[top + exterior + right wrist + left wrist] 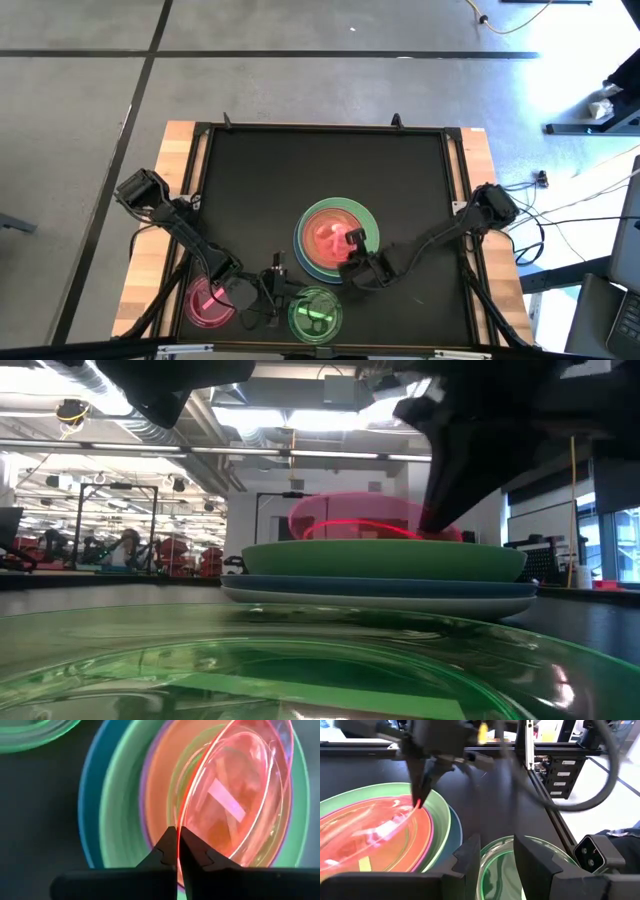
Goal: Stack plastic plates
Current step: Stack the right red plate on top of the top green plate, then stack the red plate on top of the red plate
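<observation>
Right end effector (177, 851) clamped on pink dish (239, 795) rim, tilted over plate stack (362, 222); left end effector (496, 851) apart above green dish (316, 312); second pink dish (208, 303) on tabletop (300, 165)

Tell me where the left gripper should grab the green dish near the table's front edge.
Grip the green dish by its thin raised rim, on the side facing the left gripper, coming in low from that side with one finger inside the bowl. It lies flat and shallow, so only the rim gives a hold; the far side nears the stack.
</observation>
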